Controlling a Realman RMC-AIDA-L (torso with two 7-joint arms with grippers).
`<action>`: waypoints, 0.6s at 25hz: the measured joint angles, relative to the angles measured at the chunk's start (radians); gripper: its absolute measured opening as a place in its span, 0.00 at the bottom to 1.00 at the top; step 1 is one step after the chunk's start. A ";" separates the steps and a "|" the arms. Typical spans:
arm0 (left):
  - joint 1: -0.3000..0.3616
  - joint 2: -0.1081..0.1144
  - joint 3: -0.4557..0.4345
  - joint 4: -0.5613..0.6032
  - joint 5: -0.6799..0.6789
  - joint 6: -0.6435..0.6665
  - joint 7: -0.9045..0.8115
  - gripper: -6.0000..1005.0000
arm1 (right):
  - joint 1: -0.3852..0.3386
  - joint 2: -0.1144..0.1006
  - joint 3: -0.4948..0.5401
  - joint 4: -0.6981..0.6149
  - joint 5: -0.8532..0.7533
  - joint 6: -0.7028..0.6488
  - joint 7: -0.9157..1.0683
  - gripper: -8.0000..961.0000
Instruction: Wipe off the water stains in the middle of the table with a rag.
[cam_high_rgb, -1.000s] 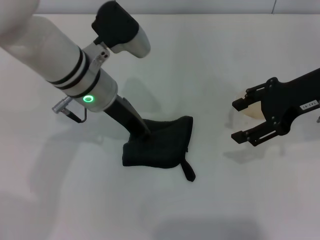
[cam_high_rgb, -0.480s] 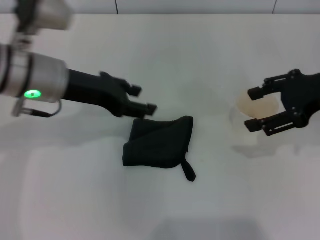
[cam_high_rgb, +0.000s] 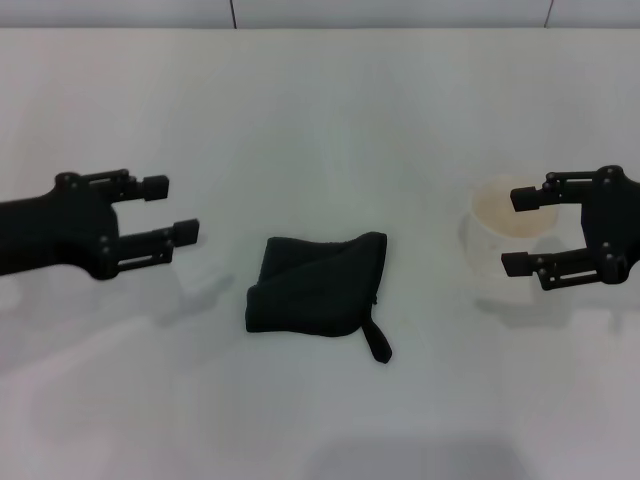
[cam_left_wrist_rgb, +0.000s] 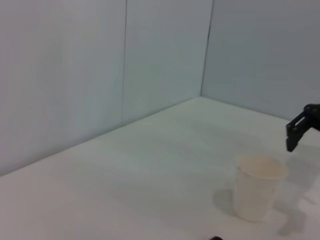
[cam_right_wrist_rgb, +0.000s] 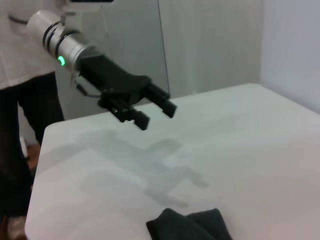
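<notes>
The black rag (cam_high_rgb: 315, 283) lies crumpled in the middle of the white table (cam_high_rgb: 320, 120), its strap tail (cam_high_rgb: 377, 343) pointing to the near side. It also shows in the right wrist view (cam_right_wrist_rgb: 190, 226). No orange-amber water stain shows in any view. My left gripper (cam_high_rgb: 175, 209) is open and empty, held clear to the left of the rag; it also shows in the right wrist view (cam_right_wrist_rgb: 156, 115). My right gripper (cam_high_rgb: 515, 230) is open and empty at the right, far from the rag.
A white translucent cup (cam_high_rgb: 488, 215) stands at the right, just in front of my right gripper's fingertips; it also shows in the left wrist view (cam_left_wrist_rgb: 257, 194). Walls close the far side. A person (cam_right_wrist_rgb: 20, 125) stands beyond the table's left end.
My left gripper has left the rag and drawn back to the left, open and level. My right gripper has shifted right beside the cup. The rag has not moved.
</notes>
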 joint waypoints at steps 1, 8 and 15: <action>0.010 0.001 -0.007 -0.006 -0.007 0.014 0.013 0.67 | -0.003 0.000 0.000 0.020 0.010 0.007 -0.022 0.82; 0.028 0.012 -0.029 -0.023 0.012 0.111 0.038 0.67 | -0.008 0.000 0.020 0.109 0.033 0.042 -0.107 0.82; 0.031 0.020 -0.039 -0.024 0.025 0.115 0.045 0.67 | -0.018 0.003 0.021 0.113 0.056 0.071 -0.147 0.81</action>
